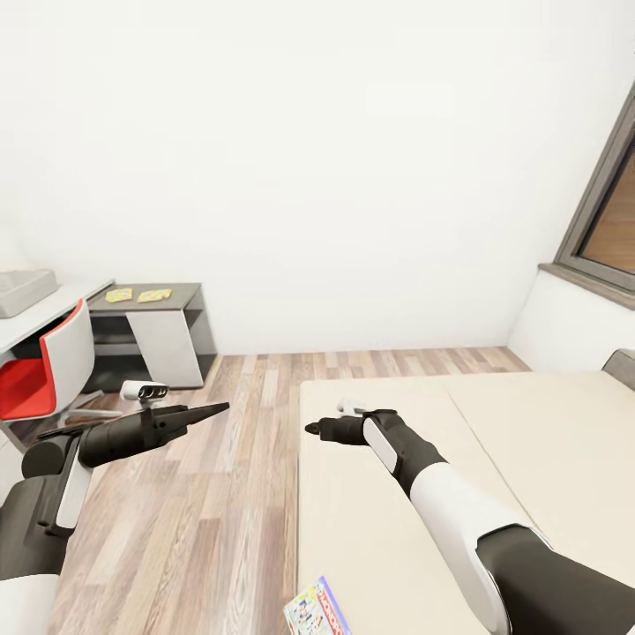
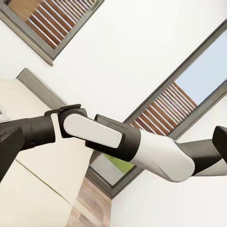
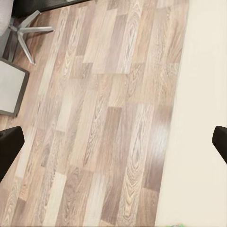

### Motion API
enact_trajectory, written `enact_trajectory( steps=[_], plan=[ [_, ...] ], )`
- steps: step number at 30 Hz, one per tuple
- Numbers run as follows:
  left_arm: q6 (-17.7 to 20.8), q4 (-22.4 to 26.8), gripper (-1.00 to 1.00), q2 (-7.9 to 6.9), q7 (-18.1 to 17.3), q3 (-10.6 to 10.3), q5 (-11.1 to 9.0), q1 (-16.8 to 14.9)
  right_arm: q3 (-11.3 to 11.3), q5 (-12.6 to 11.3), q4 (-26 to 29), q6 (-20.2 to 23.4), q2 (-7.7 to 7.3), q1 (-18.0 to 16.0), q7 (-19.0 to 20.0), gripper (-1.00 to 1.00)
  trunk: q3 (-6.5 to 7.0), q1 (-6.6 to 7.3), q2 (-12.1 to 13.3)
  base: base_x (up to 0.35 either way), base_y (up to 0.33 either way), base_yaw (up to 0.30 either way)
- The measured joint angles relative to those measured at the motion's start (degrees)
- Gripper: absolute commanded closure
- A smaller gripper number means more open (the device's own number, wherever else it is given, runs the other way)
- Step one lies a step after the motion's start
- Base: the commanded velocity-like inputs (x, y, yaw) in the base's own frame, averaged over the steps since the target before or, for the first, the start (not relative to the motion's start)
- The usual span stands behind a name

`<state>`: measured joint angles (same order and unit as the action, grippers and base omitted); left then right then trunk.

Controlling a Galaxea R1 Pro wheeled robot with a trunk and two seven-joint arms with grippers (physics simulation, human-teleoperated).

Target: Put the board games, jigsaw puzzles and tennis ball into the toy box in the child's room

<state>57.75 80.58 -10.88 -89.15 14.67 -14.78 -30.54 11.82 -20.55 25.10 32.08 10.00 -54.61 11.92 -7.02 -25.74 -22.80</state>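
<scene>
One board game (image 1: 318, 610) lies at the near edge of the bed (image 1: 529, 459), cut off by the head view's lower border; left gripper (image 1: 212, 408) is spread wide over the floor (image 1: 238, 494), right gripper (image 1: 310, 428) too foreshortened to judge. Left wrist view: right arm (image 2: 118, 137) crosses, windows behind. Right wrist view: fingertips (image 3: 9, 149) spread wide, empty, over floor and bed edge.

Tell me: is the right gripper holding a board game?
No. The right gripper is open and empty above the bed's edge; the board game lies near the bed's corner.
</scene>
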Motion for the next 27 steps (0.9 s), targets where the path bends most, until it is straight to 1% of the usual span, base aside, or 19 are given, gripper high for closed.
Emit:
enact_trajectory(
  steps=[27],
  plan=[
    [0.0, 0.0, -1.00, 0.00, 0.1, -0.1, 0.1, 0.0, 0.0, 0.0, 0.0, 0.0, 0.00, 0.0, 0.0, -1.00, 2.55, 0.00, 0.0, 0.000, 0.000, 0.000]
  ],
)
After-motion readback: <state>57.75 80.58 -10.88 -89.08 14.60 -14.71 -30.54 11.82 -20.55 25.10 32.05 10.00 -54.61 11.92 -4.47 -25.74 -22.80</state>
